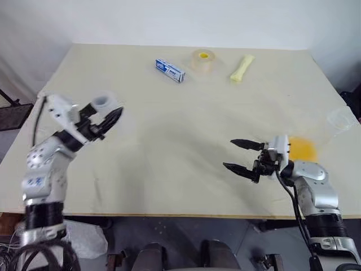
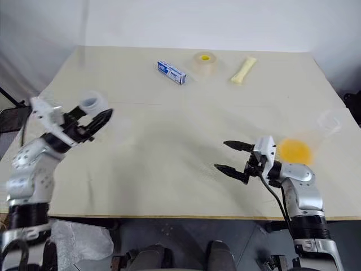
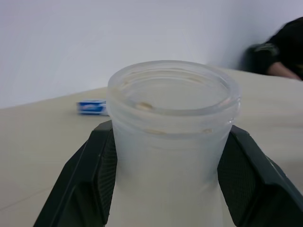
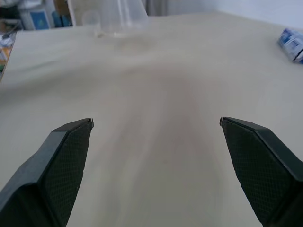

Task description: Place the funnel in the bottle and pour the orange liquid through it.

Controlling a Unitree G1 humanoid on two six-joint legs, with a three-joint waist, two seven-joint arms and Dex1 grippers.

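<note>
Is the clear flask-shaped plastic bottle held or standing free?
Held: the left gripper's black fingers press both sides of the clear flask-shaped plastic bottle's neck.

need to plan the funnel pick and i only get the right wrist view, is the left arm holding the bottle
Observer: Yes. The left gripper has its fingers clamped on the bottle at the neck, just under the rim.
Operator: ok where is the orange liquid, cant see it
Observer: The orange liquid is on the table just to the right of the right gripper, beside its wrist.
Operator: and the funnel
Observer: A small clear piece sits near the table's left edge, by the left gripper. It looks like the funnel, though I can't be sure.
</note>
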